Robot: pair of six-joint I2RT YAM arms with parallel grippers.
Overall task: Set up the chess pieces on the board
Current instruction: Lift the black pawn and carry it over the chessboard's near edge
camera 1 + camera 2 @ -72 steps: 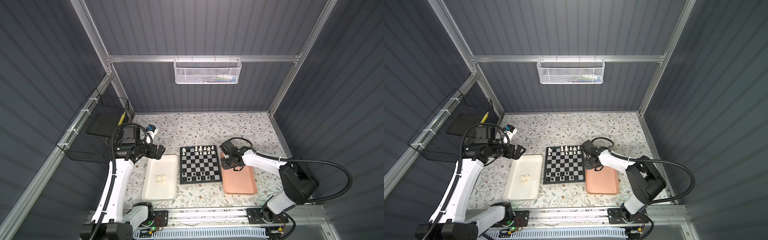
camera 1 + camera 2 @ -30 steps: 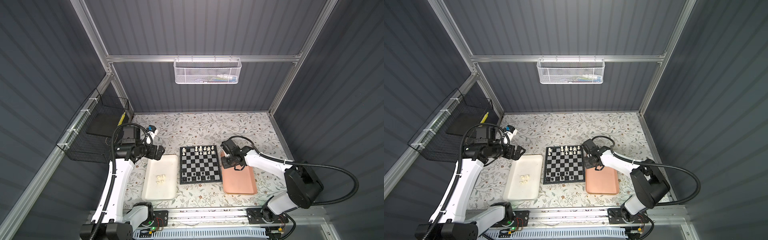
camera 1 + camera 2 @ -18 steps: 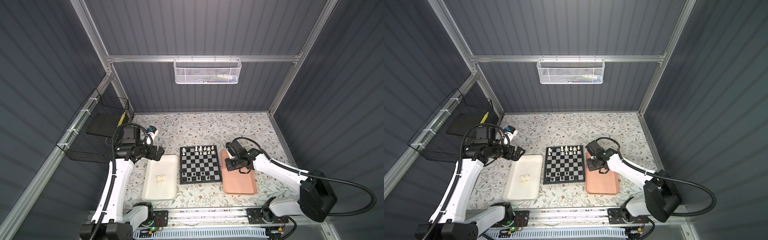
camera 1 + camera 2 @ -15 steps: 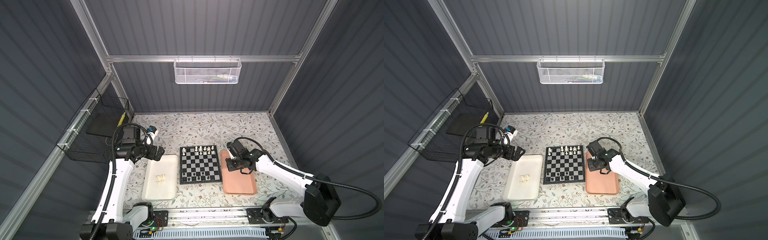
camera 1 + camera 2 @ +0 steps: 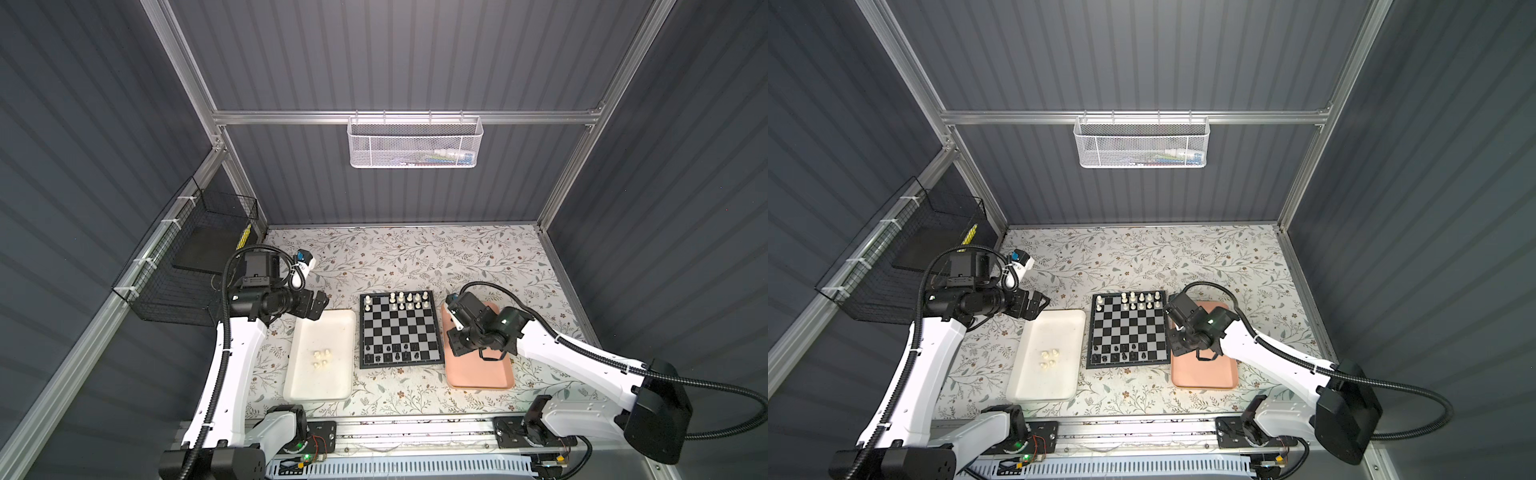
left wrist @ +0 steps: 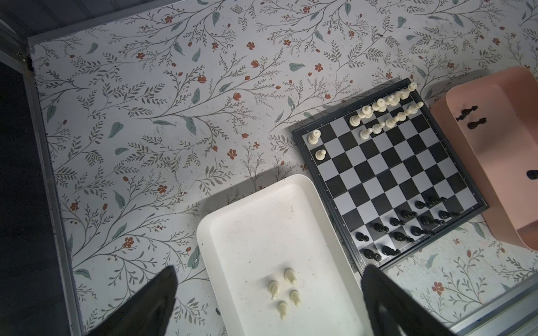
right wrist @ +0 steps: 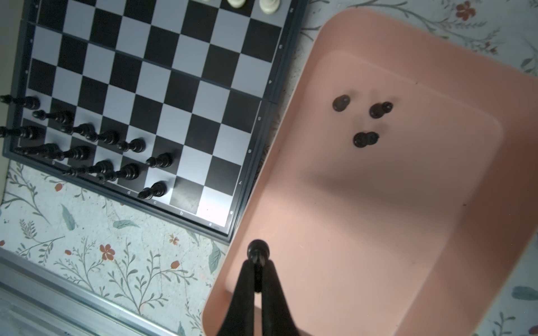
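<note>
The chequered board (image 5: 399,328) lies mid-table between two trays. Cream-white chess pieces (image 5: 409,297) stand on its far rows and black ones (image 5: 395,351) on its near rows. My right gripper (image 7: 257,264) is shut on a small black piece (image 7: 258,250). It holds the piece above the salmon-pink tray (image 7: 378,232), near the tray's edge beside the board. Three more black pieces (image 7: 365,139) lie loose in that tray. My left gripper (image 6: 269,269) hangs open above the white tray (image 6: 262,227), where several white pieces (image 6: 283,288) lie.
A black wire basket (image 5: 183,270) hangs on the left wall. A white mesh basket (image 5: 415,143) hangs on the back wall. The aluminium rail (image 5: 395,424) runs along the table's front edge. Flowered tabletop (image 5: 415,257) stretches behind the board.
My right gripper has moved from the far end of the pink tray toward the near side, staying shut, and its arm has swung out to the right. The left arm has not moved.
</note>
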